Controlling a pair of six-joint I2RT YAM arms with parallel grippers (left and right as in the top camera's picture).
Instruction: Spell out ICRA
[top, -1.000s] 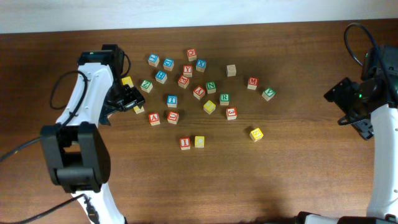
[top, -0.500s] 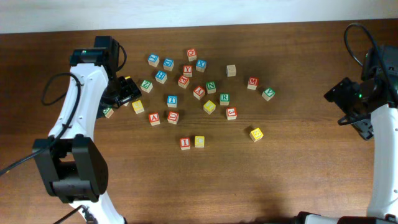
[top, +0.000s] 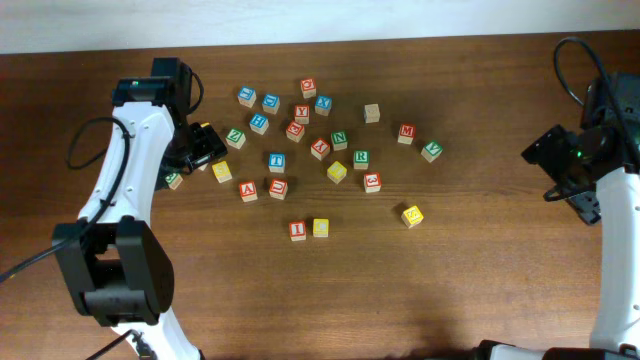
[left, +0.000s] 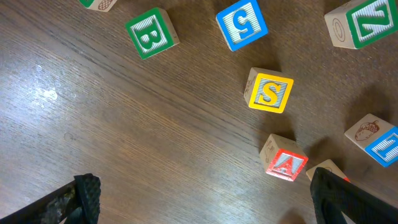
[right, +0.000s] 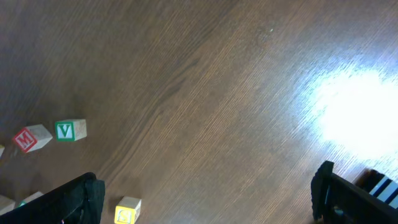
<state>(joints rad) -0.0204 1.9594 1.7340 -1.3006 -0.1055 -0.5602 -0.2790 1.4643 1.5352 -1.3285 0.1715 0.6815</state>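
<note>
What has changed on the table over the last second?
The left arm swung out toward the table's left side. That drew the left gripper slightly back from the cluster and uncovered a green block. It took hold of nothing, and its jaws are open. No block moved. The red I block and the right gripper are as before.

white left arm (top: 128, 175), black joints (top: 110, 268), looping black cable (top: 557, 60)
</note>
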